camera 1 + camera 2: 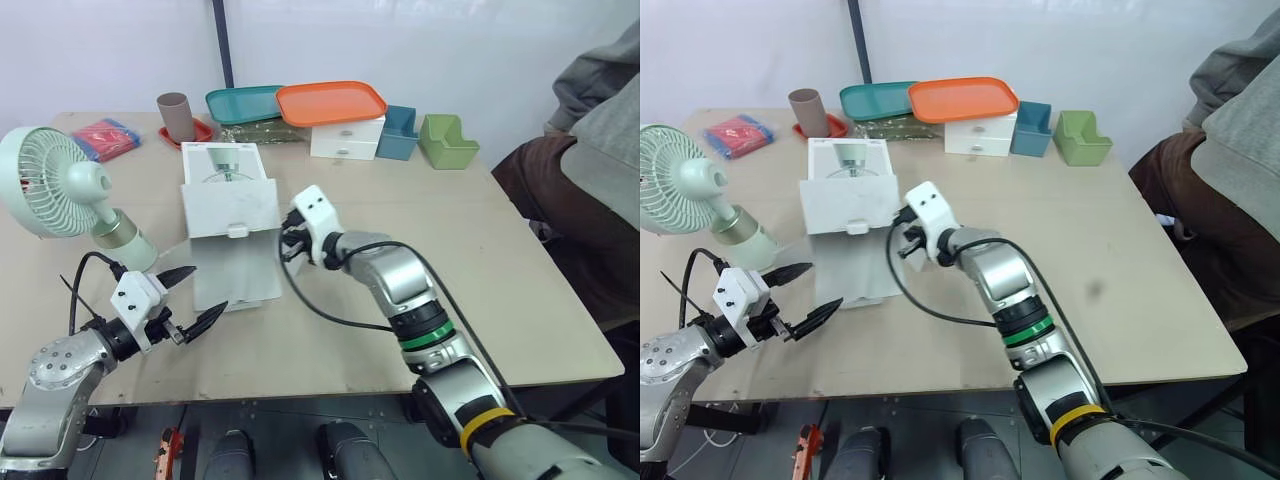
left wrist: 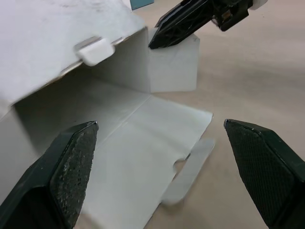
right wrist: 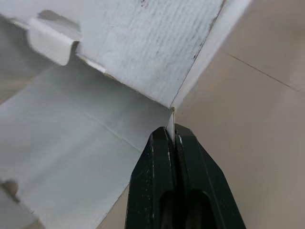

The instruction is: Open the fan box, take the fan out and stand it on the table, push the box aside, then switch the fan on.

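Jaws wide, left gripper (image 1: 210,288); beige table (image 1: 500,260), wall (image 1: 450,50)

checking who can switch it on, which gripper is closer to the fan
Left. The left gripper hangs open just in front of the fan; the right gripper is on the right side of the fan box, shut on its side flap.

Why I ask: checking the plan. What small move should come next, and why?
Probably slide the box aside with the right gripper, away from the fan: the fan is already out on the table, and the right fingers are pinched shut on the box's side edge.
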Available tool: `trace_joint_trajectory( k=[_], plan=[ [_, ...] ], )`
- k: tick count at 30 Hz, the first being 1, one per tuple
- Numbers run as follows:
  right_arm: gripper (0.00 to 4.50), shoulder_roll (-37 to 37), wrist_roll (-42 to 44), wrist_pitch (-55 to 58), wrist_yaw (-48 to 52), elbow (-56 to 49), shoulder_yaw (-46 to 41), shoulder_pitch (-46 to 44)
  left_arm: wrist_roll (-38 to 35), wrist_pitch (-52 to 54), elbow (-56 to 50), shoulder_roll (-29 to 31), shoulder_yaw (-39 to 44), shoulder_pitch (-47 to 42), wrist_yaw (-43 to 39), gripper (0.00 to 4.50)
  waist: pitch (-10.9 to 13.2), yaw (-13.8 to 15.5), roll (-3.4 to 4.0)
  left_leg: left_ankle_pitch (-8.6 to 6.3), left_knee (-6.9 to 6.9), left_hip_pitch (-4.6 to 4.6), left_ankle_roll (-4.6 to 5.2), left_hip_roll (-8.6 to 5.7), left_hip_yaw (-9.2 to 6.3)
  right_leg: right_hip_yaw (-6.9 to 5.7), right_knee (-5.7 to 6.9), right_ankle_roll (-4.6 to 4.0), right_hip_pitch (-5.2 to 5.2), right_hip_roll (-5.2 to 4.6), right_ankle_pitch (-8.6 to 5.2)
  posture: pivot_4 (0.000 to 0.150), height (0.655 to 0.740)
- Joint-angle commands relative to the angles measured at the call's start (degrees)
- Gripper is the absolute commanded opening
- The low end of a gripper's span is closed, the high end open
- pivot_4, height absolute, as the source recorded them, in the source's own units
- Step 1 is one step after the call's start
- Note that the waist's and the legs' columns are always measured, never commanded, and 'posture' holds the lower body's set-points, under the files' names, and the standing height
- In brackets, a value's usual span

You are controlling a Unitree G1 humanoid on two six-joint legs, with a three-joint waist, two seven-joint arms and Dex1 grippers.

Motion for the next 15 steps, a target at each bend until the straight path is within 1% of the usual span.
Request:
trace_joint_trajectory(
  k=[1,2,4,5,8,9,12,15],
  plan=[
    [0.06,-1.3,-0.1,-0.7,-0.4,-1.8,-1.7,-1.2,-0.1,-1.4,-0.6,-0.1,-0.3,-0.4,-0.3,4.5,0.0,-0.1,0.0,0.0,0.0,-0.01,0.0,0.0,0.01,0.02,-0.02,0.01,-0.01,0.0,0.0,0.15,0.74],
    [0.06,-1.6,-0.2,-0.6,-0.2,-2.3,-1.5,-1.3,-0.1,-1.3,-0.6,-0.1,-0.4,-0.5,-0.3,4.5,0.0,-0.1,0.0,0.0,-0.01,-0.01,0.0,0.0,0.02,0.03,-0.02,0.01,-0.01,0.01,0.0,0.15,0.74],
    [0.56,-1.6,0.1,-0.4,0.2,-3.8,-1.1,-1.3,-0.1,-1.3,-0.6,-0.1,-0.5,-0.6,-0.3,4.5,0.0,-0.3,0.01,0.0,-0.04,0.0,0.0,0.01,0.02,0.03,-0.01,-0.01,-0.03,0.02,0.0,0.15,0.74],
    [0.88,-1.5,0.3,-0.2,0.4,-4.3,-0.9,-1.4,-0.1,-1.4,-0.5,0.0,-0.6,-0.7,-0.2,4.5,0.0,-0.4,0.02,0.0,-0.07,0.0,0.0,0.01,0.02,0.05,-0.01,-0.01,-0.06,0.05,-0.01,0.15,0.74],
    [2.3,0.0,2.2,1.9,1.6,-6.1,-1.0,-1.5,-0.2,-1.5,-0.1,0.2,-0.5,-0.9,-0.4,4.5,0.0,-0.4,0.02,0.0,-0.13,0.01,0.0,0.03,0.0,0.05,0.0,-0.04,-0.09,0.09,-0.02,0.15,0.74],
    [2.63,0.4,2.8,2.1,2.3,-6.7,-0.8,-1.5,-0.2,-1.5,0.0,0.2,-0.5,-0.9,-0.5,4.5,0.0,-0.4,0.02,0.0,-0.14,0.0,0.0,0.03,0.0,0.04,0.0,-0.05,-0.09,0.09,-0.02,0.15,0.74],
    [2.63,2.0,3.8,2.4,3.1,-6.5,-0.4,-1.3,-0.2,-1.6,0.0,0.2,-0.3,-0.9,-0.4,4.5,0.0,-0.4,0.02,0.0,-0.13,0.0,0.0,0.02,0.01,0.05,0.0,-0.05,-0.08,0.07,-0.03,0.15,0.74],
    [2.63,4.0,2.6,0.2,2.3,-2.4,1.0,-2.1,-0.3,-1.6,0.0,0.3,-0.2,-0.8,-0.4,4.5,0.0,-0.4,0.02,0.0,-0.11,0.0,0.0,0.02,0.01,0.05,0.0,-0.04,-0.07,0.06,-0.02,0.15,0.74]
  ],
)
